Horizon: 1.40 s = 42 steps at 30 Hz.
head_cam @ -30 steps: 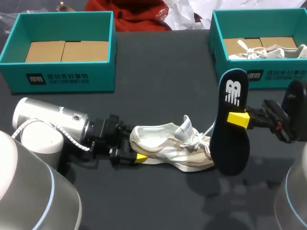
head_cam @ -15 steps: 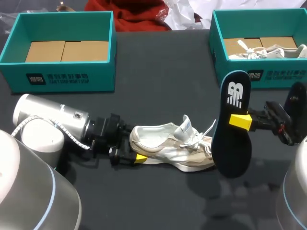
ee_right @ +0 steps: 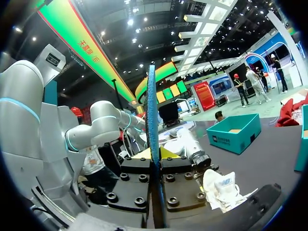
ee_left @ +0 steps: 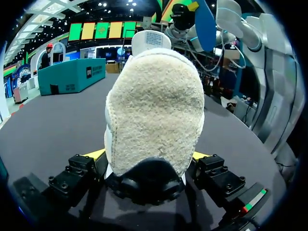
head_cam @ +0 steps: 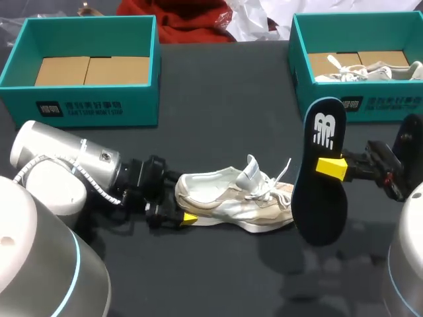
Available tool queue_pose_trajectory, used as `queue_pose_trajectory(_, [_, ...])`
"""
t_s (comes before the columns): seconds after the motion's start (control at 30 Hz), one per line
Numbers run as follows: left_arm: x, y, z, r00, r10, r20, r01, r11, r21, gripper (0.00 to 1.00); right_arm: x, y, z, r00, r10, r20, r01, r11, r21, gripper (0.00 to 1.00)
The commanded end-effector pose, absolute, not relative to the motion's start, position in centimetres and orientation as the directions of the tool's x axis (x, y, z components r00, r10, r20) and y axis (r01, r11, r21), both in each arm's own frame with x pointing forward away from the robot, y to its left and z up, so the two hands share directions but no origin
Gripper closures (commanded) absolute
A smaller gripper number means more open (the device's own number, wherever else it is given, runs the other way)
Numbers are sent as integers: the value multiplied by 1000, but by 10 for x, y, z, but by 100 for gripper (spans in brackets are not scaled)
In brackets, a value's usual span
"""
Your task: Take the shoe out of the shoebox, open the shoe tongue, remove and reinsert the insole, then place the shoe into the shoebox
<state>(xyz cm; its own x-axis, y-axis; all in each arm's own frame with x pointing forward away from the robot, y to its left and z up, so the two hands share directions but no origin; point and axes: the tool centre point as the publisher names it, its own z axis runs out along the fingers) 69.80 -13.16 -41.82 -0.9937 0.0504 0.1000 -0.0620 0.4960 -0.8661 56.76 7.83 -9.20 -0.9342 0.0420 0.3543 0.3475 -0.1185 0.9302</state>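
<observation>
My right gripper (head_cam: 330,166) is pinching the dark insole (head_cam: 320,198) around its middle, and its wrist view shows the insole (ee_right: 153,120) edge-on, squeezed between the two fingers. In the head view the insole stands at the right of the frame with its long axis running nearly top to bottom, logo end uppermost and wide end lowest, just beside the toe of the shoe (head_cam: 231,201). The shoe lies on the table (head_cam: 218,119) below centre, its long axis left to right, toe toward the insole and tongue lifted. My left gripper (head_cam: 178,214) is clamped on the heel from both sides, which its wrist view confirms (ee_left: 149,159). As I judge it, reinsertion turns on that mismatch: the insole sits crosswise to the shoe and past its toe, so the nearer right arm must swing it in line and bring it back over the opening while the left holds the heel.
</observation>
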Motion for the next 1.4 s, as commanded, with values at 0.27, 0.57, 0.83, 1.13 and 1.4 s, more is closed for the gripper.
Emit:
queue_pose_trajectory(0.27, [701,-118,-416,-994,59,88,-42,547,-836,0,560,78,-89,-904,222,365,347,-118,931,100])
queue_pose_trajectory(0.57, [695,-116,-413,-993,93,79,-9,589,-808,0,560,78,-89,-904,222,365,347,-118,931,100])
queue_pose_trajectory(0.83, [694,-110,-411,-994,57,94,-33,665,-746,0,560,78,-89,-904,222,365,347,-118,931,100])
queue_pose_trajectory(1.13, [693,-93,-414,-994,28,102,-52,705,-707,0,560,78,-89,-904,222,365,347,-118,931,100])
queue_pose_trajectory(1.4, [691,-75,-403,-997,34,66,-15,777,-630,0,560,78,-89,-904,222,365,347,-118,931,100])
